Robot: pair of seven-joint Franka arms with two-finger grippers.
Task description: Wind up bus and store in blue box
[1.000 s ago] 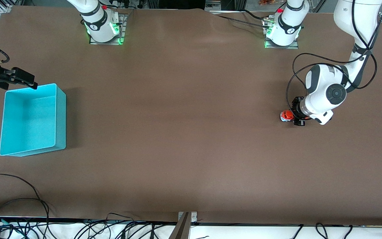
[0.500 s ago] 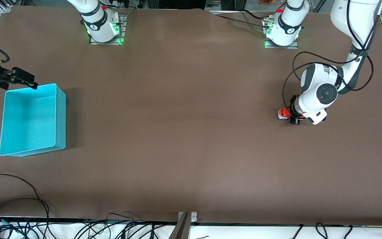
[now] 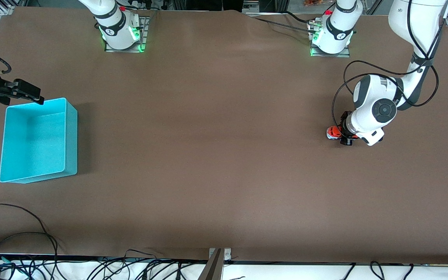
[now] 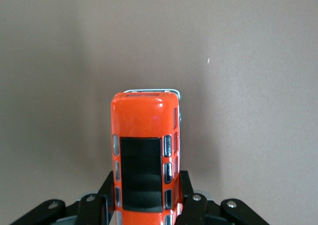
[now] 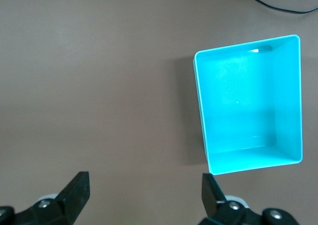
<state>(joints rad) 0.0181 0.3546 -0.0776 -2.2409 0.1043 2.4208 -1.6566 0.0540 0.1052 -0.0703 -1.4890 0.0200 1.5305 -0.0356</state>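
Left gripper [image 3: 345, 136] clamped on bus [image 3: 334, 133] at table [image 3: 224, 155] level, toward left arm's end. Bus lengthwise along table, free end toward box [image 3: 37, 140]. Right gripper [image 5: 144, 192] wide, empty, waiting beside box.

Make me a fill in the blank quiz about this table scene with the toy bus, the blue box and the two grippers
1. The left gripper is shut on the ____.
2. The roof of the bus is coloured ____.
3. The blue box sits toward the ____ arm's end of the table.
4. The right gripper has its fingers ____.

Missing words: bus; orange; right; open
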